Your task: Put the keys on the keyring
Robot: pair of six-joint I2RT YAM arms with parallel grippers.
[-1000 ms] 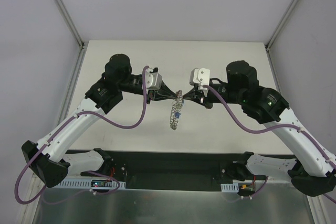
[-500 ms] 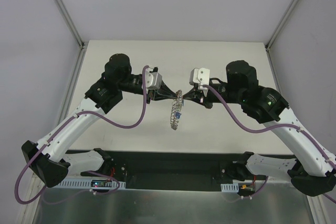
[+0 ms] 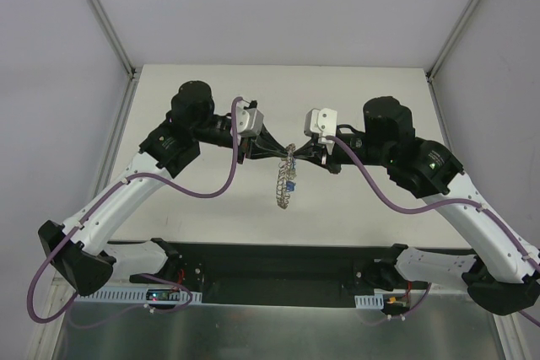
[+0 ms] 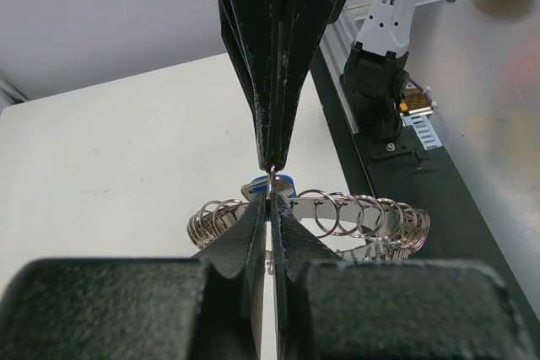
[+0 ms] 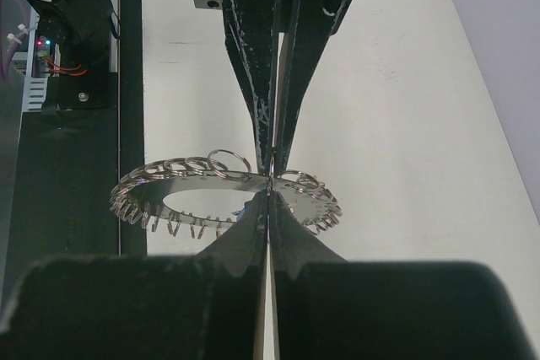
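Jaws clamping keyring [image 3: 285,180], blue key [image 4: 283,183] in left-wrist view

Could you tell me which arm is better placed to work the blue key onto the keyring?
Left, probably: the left hand and right hand are both shut on the keyring, but the blue key sits at the left one's tips.

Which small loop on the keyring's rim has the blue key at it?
The one where the left end effector and right end effector meet tip to tip: the blue key sits there, while the other loops along the rim look bare.
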